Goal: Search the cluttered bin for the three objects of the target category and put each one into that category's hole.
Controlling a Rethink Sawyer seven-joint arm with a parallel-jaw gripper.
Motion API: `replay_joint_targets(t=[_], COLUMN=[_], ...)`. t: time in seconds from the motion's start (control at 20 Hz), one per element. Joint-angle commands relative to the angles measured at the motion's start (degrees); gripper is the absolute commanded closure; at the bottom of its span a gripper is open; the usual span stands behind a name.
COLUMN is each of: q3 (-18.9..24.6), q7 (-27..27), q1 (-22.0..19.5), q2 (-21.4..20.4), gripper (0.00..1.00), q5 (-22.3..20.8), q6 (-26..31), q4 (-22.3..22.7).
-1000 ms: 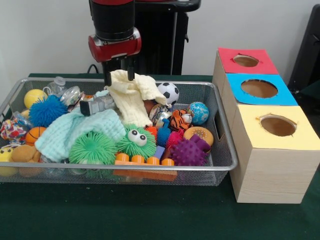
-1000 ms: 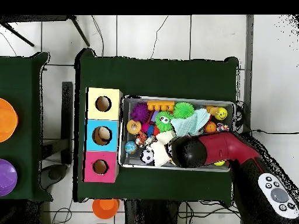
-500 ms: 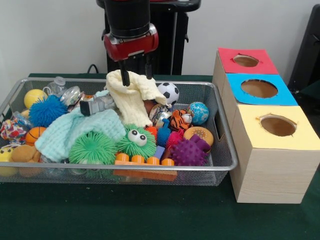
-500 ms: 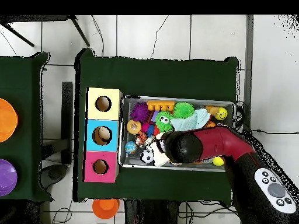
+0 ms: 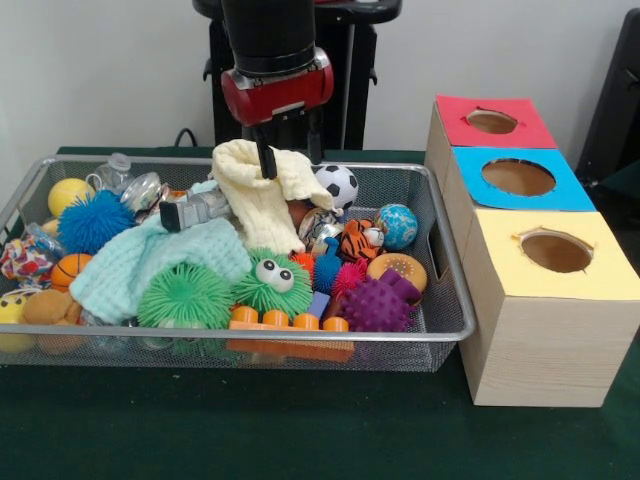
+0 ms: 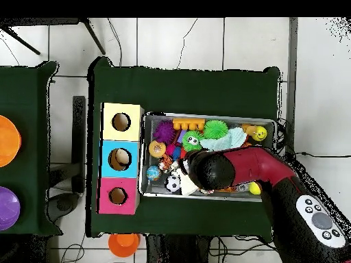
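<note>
The wire mesh bin (image 5: 440,300) is full of toys. My gripper (image 5: 291,157) is open and empty. It hangs at the bin's back middle, its fingertips (image 5: 268,163) just above a pale yellow cloth (image 5: 262,195). The orange striped tiger (image 5: 356,241) lies to the right of the cloth, next to a blue globe ball (image 5: 398,226). The tan-brown plush (image 5: 48,306) lies at the front left, with a yellow toy (image 5: 10,308) beside it in the corner. The red-topped hole (image 5: 491,121) is the farthest of the boxes' three holes. In the overhead view my arm (image 6: 226,170) covers the gripper.
The blue-topped hole (image 5: 518,177) and yellow-topped hole (image 5: 556,251) lie nearer the camera. In the bin are a mint cloth (image 5: 150,262), green spiky balls (image 5: 186,296), a googly-eyed green ball (image 5: 273,282), a purple spiky ball (image 5: 384,303), a soccer ball (image 5: 338,184) and orange blocks (image 5: 290,322).
My gripper has moved to the right along the back of the bin, towards the boxes, staying open above the pale yellow cloth. The toys have not moved.
</note>
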Motion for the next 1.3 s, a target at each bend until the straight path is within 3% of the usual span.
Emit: replay_joint_targets(t=[0.05, 0.7, 1.3], q3=[1.3, -1.7, -6.4], q7=[1.7, 2.5, 0.5], q1=[2.1, 4.0, 7.3], q2=[2.9, 10.8, 13.7], gripper=[0.00, 0.00, 0.00], q5=[-0.2, -2.7, -5.1], q6=[-5.4, -14.0, -11.6], q4=[-1.2, -2.8, -6.1])
